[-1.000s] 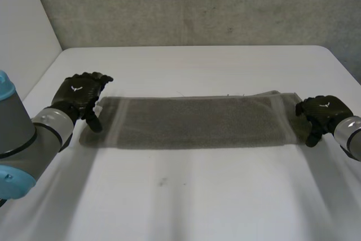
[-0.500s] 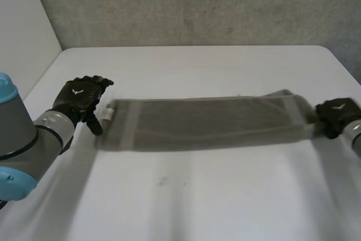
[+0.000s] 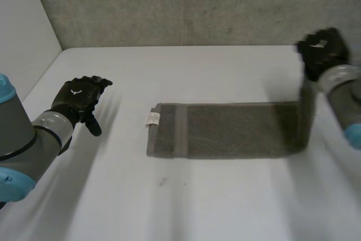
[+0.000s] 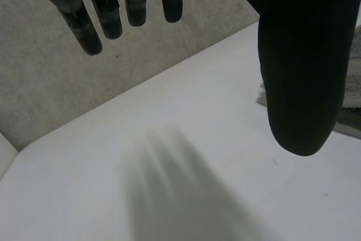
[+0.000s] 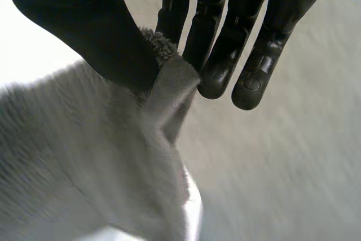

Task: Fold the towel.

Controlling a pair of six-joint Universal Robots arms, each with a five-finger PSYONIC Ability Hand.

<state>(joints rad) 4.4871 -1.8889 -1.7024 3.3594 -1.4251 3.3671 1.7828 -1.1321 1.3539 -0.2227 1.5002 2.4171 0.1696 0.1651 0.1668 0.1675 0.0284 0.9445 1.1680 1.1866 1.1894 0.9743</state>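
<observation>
Fold step, probably: right hand pinches the towel by its right end, lifted off the counter, rest flat mid-counter; left hand released, well left; next, carry held end onto left end.

Soft, even light falls on the white table, which looks bright. The towel casts a faint shadow along its near edge. The wall is dimmer.

Between the black left hand and the long grey terry towel the white table lies bare; the towel alone blocks the middle.
</observation>
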